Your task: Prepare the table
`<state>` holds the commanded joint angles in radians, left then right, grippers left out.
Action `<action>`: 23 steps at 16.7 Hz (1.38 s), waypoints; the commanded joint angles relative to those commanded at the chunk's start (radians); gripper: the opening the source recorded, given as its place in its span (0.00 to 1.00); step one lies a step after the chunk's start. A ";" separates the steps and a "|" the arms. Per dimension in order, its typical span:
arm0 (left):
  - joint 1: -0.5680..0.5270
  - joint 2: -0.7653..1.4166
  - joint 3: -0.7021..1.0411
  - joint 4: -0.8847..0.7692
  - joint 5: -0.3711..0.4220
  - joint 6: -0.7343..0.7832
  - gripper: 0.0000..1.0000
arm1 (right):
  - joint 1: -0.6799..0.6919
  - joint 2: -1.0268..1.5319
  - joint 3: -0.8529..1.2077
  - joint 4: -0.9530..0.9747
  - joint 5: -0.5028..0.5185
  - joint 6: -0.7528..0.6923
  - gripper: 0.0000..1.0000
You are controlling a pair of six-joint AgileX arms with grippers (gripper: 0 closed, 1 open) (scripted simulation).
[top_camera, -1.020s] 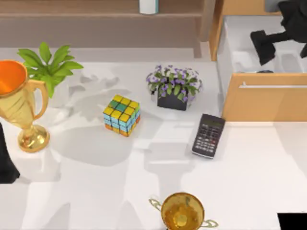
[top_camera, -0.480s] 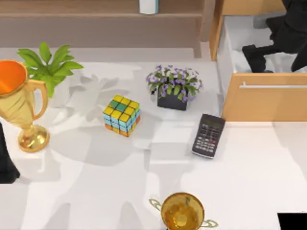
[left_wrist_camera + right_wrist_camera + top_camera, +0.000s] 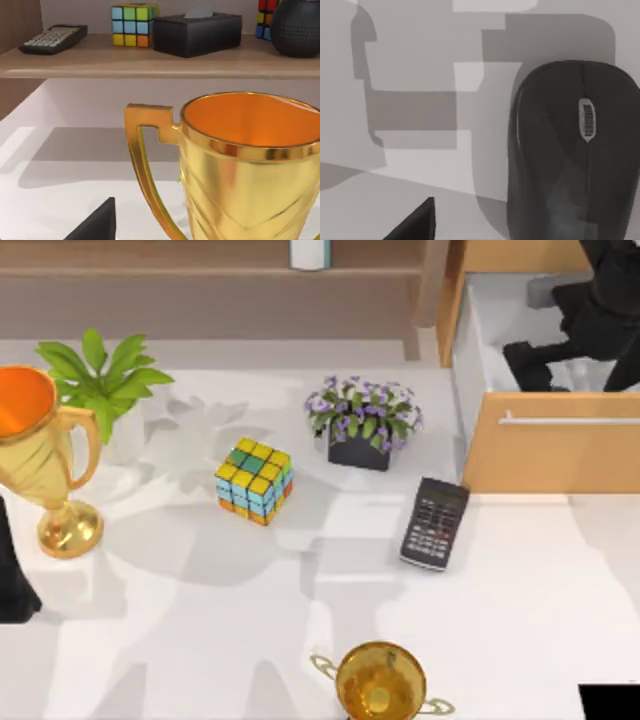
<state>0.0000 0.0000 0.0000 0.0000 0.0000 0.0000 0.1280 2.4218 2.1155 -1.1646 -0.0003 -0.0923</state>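
Top view: right gripper (image 3: 560,350) over open drawer (image 3: 480,350), far right of table (image 3: 250,640); cannot tell its finger spread. Right wrist view: black mouse (image 3: 575,150) close below. Left wrist view: gold trophy (image 3: 250,165), shelf (image 3: 150,62) behind.

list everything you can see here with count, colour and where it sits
table: 1, white, under everything
trophy: 2, gold; one at the table's left edge, one at the near edge
leafy plant: 1, green, far left
flower pot: 1, purple blooms in a black pot, centre far
puzzle cube: 1, multicoloured, table centre
calculator: 1, black, right of centre
drawer cabinet: 1, light-brown, open, far right
mouse: 1, black, in the drawer
shelf: 1, brown, at the back, holding a second calculator, cube and black tissue box
left gripper: black, by the left trophy
right gripper: black, over the drawer
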 joint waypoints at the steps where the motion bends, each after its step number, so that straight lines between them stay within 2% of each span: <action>1: 0.000 0.000 0.000 0.000 0.000 0.000 1.00 | 0.001 0.004 -0.007 0.011 0.000 0.001 1.00; 9: 0.000 0.000 0.000 0.000 0.000 0.000 1.00 | -0.001 0.032 -0.017 0.049 0.000 0.002 1.00; 22: 0.000 0.000 0.000 0.000 0.000 0.000 1.00 | -0.001 0.032 -0.017 0.049 0.000 0.002 0.02; 23: 0.000 0.000 0.000 0.000 0.000 0.000 1.00 | -0.001 0.032 -0.017 0.049 0.000 0.002 0.00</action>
<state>0.0000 0.0000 0.0000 0.0000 0.0000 0.0000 0.1275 2.4540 2.0982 -1.1152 -0.0006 -0.0907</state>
